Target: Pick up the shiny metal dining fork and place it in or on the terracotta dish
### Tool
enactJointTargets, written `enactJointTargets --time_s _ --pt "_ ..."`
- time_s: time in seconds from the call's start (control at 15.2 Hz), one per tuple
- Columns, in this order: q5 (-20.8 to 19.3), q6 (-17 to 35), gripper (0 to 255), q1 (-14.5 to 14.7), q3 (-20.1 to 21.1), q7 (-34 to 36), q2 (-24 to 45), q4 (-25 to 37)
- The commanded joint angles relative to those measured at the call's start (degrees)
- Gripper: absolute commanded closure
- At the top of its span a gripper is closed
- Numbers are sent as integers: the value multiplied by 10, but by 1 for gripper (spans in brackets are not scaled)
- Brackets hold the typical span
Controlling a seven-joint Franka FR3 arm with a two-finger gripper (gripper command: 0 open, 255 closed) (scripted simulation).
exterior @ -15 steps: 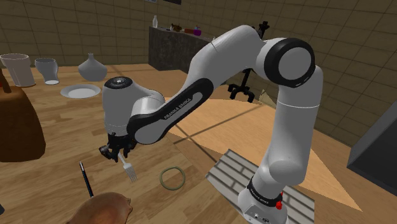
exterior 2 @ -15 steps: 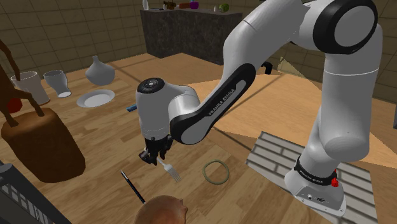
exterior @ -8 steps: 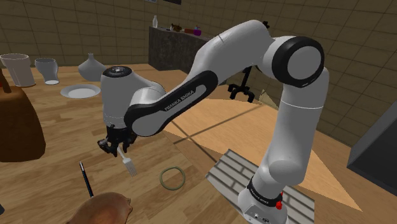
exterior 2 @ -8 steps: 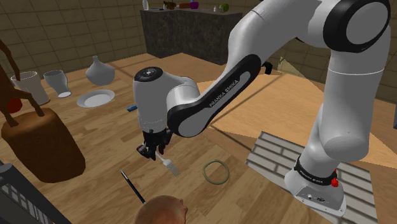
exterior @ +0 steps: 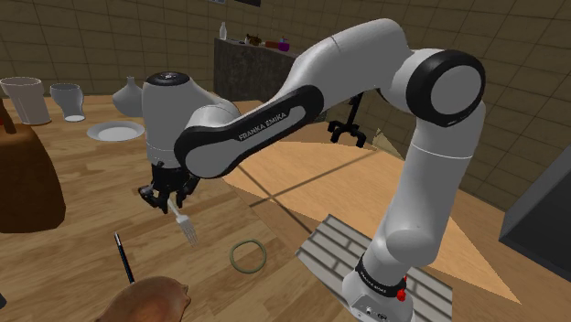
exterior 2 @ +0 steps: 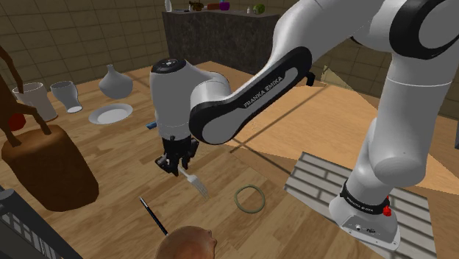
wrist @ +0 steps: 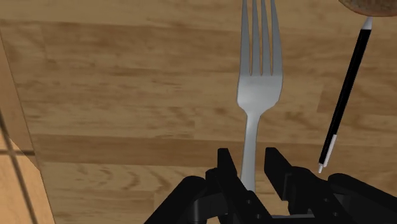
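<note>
My gripper is shut on the handle of a shiny metal fork. The fork hangs tines-down and slanted, clear of the wooden table top. In the wrist view the fork runs straight out from between the fingers of the gripper, tines away from the hand. The brown terracotta dish sits at the table's near edge, below the gripper in the shoulder view. Its rim shows just past the fork's tines.
A black pen lies beside the dish. A thin ring lies toward the stand. A big brown vessel stands at the shoulder view's left; a white plate, a vase and cups stand farther back.
The gripper has risen with the fork and shifted a little toward the shoulder view's left. The fork now hangs higher above the table.
</note>
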Motion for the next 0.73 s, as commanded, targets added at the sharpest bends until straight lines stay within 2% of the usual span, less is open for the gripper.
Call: enactJointTargets --time_s 0.0,0.26,0.66 --pt "6 -13 255 -1 1 -6 -6 8" --pt "17 -35 255 -3 3 -14 -18 20" --pt "9 -36 255 42 36 68 -27 2"
